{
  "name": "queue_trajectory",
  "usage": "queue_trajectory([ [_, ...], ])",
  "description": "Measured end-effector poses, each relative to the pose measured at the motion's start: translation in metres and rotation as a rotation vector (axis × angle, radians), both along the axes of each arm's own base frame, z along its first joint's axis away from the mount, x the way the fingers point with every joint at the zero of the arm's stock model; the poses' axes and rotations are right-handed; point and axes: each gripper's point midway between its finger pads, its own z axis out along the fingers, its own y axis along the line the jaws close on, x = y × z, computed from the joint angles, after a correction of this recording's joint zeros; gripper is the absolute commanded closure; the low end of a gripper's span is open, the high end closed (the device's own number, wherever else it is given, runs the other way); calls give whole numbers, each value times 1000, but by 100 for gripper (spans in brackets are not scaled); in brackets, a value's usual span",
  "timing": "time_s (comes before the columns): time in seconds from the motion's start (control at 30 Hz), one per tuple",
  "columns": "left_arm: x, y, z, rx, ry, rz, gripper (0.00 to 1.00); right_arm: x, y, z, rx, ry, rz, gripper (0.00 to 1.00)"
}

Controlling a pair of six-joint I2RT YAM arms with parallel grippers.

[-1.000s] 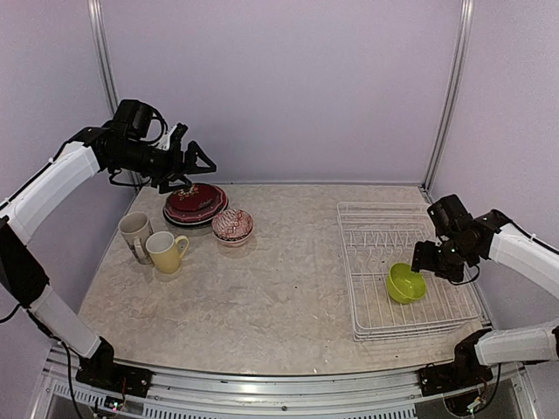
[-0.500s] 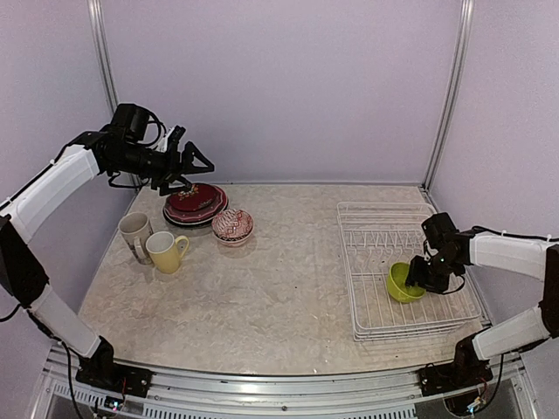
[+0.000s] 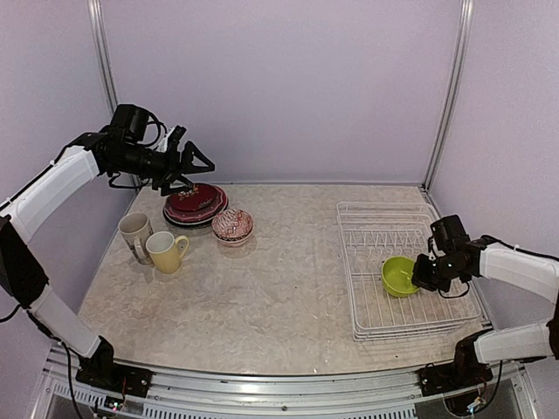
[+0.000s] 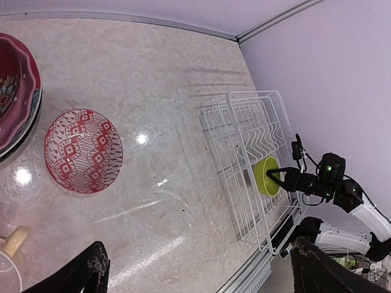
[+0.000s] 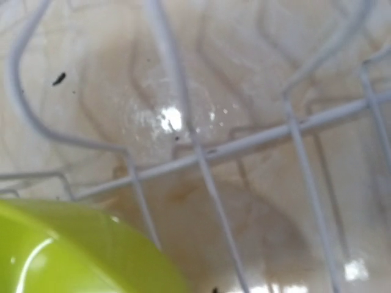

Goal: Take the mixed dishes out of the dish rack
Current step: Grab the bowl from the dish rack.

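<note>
Nearly done: the plates, red-patterned bowl, cream mug and yellow mug sit toward the bench's far left corner. Only the lime-green bowl remains in the dish rack, my right gripper apparently pinched on its rim. My left gripper hangs spread above the plates.

Beside my right gripper, the green bowl is blurred and cropped. My left wrist view cuts off the plates.
</note>
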Motion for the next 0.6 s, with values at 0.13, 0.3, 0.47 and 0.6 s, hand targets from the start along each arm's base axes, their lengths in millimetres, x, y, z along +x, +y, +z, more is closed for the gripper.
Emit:
queue_trajectory([
  [0.13, -1, -1, 1, -9, 6, -6, 1, -8, -2, 6, -7, 0, -1, 100],
  [0.3, -5, -7, 0, -19, 16, -24, 6, -18, -5, 32, 1, -68, 2, 100],
  [0.47, -18, -34, -6, -39, 48, -111, 7, -18, 11, 67, 108, -168, 44, 100],
  [0.6, -39, -66, -9, -57, 66, -219, 10, -3, 31, 111, 187, -246, 90, 100],
])
